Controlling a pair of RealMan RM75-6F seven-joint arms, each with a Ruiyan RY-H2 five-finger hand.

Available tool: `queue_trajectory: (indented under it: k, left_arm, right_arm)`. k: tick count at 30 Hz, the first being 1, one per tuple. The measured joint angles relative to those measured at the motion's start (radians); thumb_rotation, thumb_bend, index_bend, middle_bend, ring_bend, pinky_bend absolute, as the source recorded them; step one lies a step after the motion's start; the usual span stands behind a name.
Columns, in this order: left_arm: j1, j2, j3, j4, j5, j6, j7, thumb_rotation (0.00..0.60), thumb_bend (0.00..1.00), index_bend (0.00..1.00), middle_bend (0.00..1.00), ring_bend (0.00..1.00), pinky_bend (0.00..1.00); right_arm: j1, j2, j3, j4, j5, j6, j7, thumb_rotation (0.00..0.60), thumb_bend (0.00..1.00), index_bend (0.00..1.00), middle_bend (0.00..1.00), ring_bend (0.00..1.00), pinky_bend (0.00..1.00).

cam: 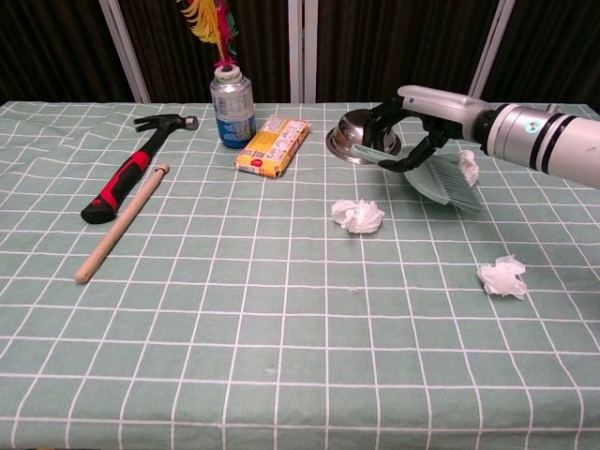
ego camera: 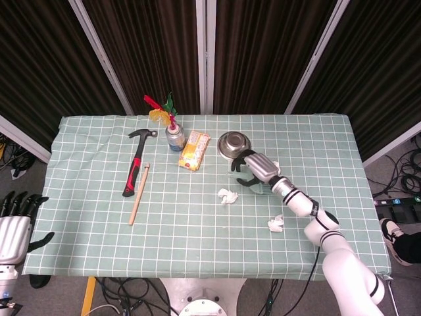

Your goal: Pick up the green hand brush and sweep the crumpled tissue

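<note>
a: where is the green hand brush [cam: 439, 175] now?

b: it is in the right hand [cam: 405, 131], which grasps its handle. the fingers are curled around the handle, and the brush is in the air above the checked tablecloth [cam: 281, 319], just in front of the metal bowl [cam: 361, 133]. the bristles point down and toward the right in the chest view.

a: and the tissue?

b: there are three crumpled tissues. one crumpled tissue [cam: 357, 216] lies near the middle of the cloth, below and to the left of the brush, not touching it. a second tissue [cam: 502, 276] lies more to the right and nearer the front edge. a third small tissue [cam: 467, 167] is just behind the bristles; if it touches them, i cannot tell.

a: what does the left hand do?

b: the left hand [ego camera: 13, 227] is seen only in the head view, beside the left edge of the table, off the cloth. it holds nothing and its fingers are spread and level.

a: what else is on the table?

b: a hammer [cam: 131, 167] with red and black handle lies at the left, with a wooden stick [cam: 120, 223] just beside it. behind stands a can [cam: 231, 110] with coloured feathers [cam: 210, 24] in it, and a yellow packet [cam: 273, 145] lies between the can and the bowl.
</note>
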State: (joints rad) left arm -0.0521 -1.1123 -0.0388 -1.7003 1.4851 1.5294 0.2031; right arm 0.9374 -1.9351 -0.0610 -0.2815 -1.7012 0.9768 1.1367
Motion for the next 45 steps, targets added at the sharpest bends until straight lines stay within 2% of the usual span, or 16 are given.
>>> queue_trajectory:
  k: [6,11,14,20,26,28,34,38,45]
  left_arm:
    - [0.004,-0.001,0.001,0.005,0.003,0.006,-0.007,0.6,0.13,0.21,0.18,0.1,0.06]
    - [0.006,-0.003,0.004,0.007,0.006,0.008,-0.009,0.6,0.13,0.21,0.18,0.1,0.06]
    - [0.008,-0.003,0.006,0.005,0.006,0.007,-0.006,0.6,0.13,0.21,0.18,0.1,0.06]
    - [0.007,0.0,0.005,-0.008,0.004,0.005,0.007,0.6,0.13,0.21,0.18,0.1,0.06]
    - [0.006,0.006,0.004,-0.027,0.0,0.003,0.031,0.6,0.13,0.21,0.18,0.1,0.06]
    - [0.006,0.009,0.003,-0.033,-0.004,0.001,0.035,0.6,0.13,0.21,0.18,0.1,0.06]
    - [0.004,0.012,0.002,-0.041,-0.006,-0.002,0.043,0.6,0.13,0.21,0.18,0.1,0.06]
    - [0.001,0.009,0.002,-0.038,-0.004,-0.006,0.04,0.6,0.13,0.21,0.18,0.1,0.06]
    - [0.008,0.002,0.006,-0.024,0.003,0.004,0.021,0.6,0.13,0.21,0.18,0.1,0.06]
  right_arm:
    - [-0.021,0.003,-0.003,-0.024,-0.001,0.127,0.071,0.6,0.52,0.65,0.61,0.24,0.16]
    - [-0.032,0.061,0.013,-0.05,0.013,0.205,0.078,0.6,0.53,0.65,0.61,0.24,0.16]
    - [-0.032,0.085,0.025,-0.051,0.031,0.185,0.068,0.6,0.54,0.65,0.61,0.24,0.16]
    - [-0.021,0.103,0.033,-0.025,0.056,0.062,0.041,0.6,0.55,0.65,0.61,0.24,0.16]
    - [-0.013,0.065,0.013,0.028,0.059,-0.074,0.038,0.6,0.55,0.65,0.61,0.24,0.16]
    - [-0.012,0.05,0.011,0.036,0.061,-0.089,0.056,0.6,0.55,0.65,0.62,0.24,0.16]
    - [-0.013,0.023,0.008,0.032,0.063,-0.069,0.164,0.6,0.55,0.65,0.62,0.24,0.16]
    - [-0.019,0.007,0.002,0.013,0.054,-0.001,0.241,0.6,0.55,0.65,0.62,0.24,0.16]
    - [-0.013,-0.039,0.002,-0.028,0.043,0.086,0.298,0.6,0.55,0.65,0.62,0.24,0.16]
